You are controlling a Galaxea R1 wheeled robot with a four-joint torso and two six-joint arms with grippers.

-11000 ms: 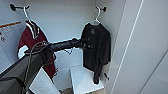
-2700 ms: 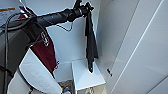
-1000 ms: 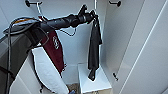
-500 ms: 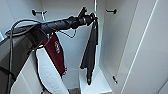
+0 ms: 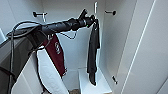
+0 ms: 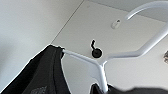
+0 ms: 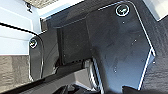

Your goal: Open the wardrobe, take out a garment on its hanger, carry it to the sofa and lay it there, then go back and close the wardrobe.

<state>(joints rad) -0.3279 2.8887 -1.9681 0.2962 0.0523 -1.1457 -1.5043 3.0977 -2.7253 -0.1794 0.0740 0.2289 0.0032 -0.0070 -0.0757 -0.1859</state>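
We are looking into the tall white wardrobe [image 5: 75, 50], standing open, and we count two garments inside. One is the plain black long-sleeved top of soft fabric [image 5: 93, 53], dangling long and narrow near the middle, its hem just above a white block [image 5: 92, 83] on the wardrobe floor. The other is a maroon jacket with white sleeves [image 5: 53, 58], hanging to the left, partly behind our arm. One thin white hanger with a curved hook [image 6: 120, 53] carries the black top; in the left wrist view its smooth bent rod runs into the dark cloth. The left hand [image 5: 93, 20] is up at the top's shoulder, clamped on that hanger. We count two small dark hooks on the walls: one at left [image 5: 37, 14] and one at right [image 5: 111, 12]. The right hand is open and empty.
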